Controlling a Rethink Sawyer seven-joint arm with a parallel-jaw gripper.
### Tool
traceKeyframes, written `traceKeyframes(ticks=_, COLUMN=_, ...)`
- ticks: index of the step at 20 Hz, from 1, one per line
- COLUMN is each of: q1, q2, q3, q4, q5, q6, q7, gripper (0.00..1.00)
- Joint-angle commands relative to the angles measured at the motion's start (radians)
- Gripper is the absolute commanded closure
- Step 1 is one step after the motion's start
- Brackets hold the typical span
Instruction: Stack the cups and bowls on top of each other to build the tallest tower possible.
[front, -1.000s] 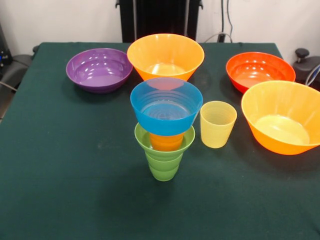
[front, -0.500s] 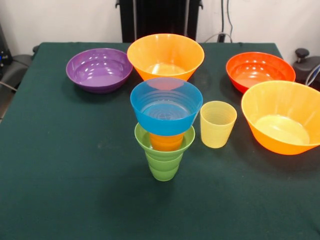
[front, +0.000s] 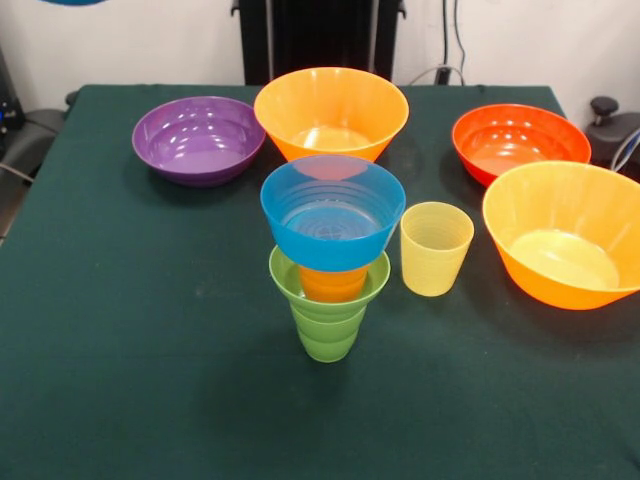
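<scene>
Glossy, smooth plastic on purple bowl (front: 199, 139), both big orange bowls (front: 331, 112) and red-orange bowl (front: 520, 143); ribbed, duller plastic on green cup (front: 327, 330) and pale yellow cup (front: 435, 248); matt dark-green cloth over table (front: 120, 330).

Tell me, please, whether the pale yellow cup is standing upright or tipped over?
Upright. The pale yellow cup stands on its narrow base on the green table, open mouth facing up, beside the tower and not touching it.
</scene>
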Motion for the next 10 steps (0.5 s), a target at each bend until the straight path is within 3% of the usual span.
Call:
traceKeyframes(ticks=1, q1=0.077, q2=0.118, q3=-0.077, q4=-0.014, q5=-0.082, q6=-0.066, q7=0.039, gripper=1.0)
traceKeyframes(ticks=10, q1=0.102, q2=0.146, q3=-0.111, q4=-0.005, q5=-0.09, q6=-0.122, q7=0.036, gripper=1.0)
